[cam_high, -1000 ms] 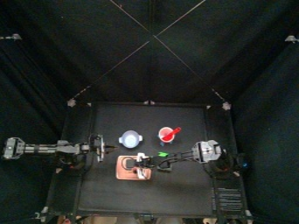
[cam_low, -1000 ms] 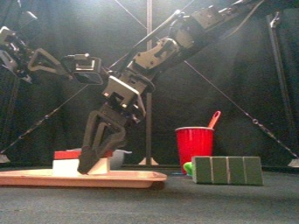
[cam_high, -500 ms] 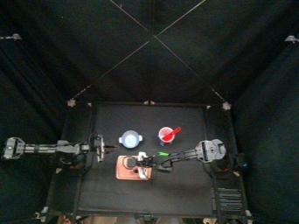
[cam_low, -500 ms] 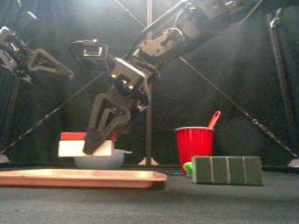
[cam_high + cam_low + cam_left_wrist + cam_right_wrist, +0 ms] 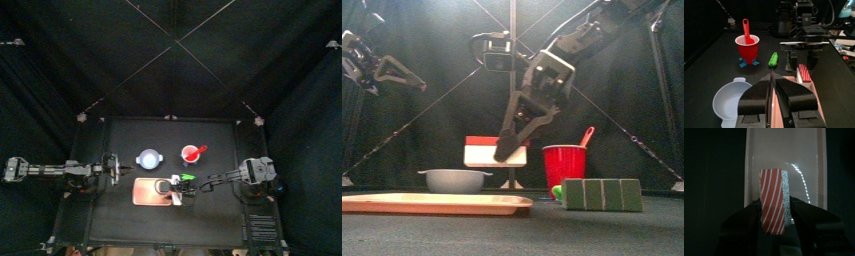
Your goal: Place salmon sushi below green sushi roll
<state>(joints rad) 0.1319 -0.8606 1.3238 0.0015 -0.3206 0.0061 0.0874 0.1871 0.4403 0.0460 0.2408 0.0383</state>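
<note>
The right gripper point(image 5: 513, 150) clamps the one salmon sushi point(image 5: 494, 151) between its jaws, lifted clear above the single pink board point(image 5: 436, 203); below it sits one pale bowl point(image 5: 457, 180); just beside it on the right stands one red cup point(image 5: 565, 165) with a red spoon point(image 5: 587, 136); the one green sushi roll point(image 5: 773, 58) lies near the cup; a row of green blocks point(image 5: 603, 193) stands lower right; the left gripper point(image 5: 774, 91), jaws together, rests at the left.
</note>
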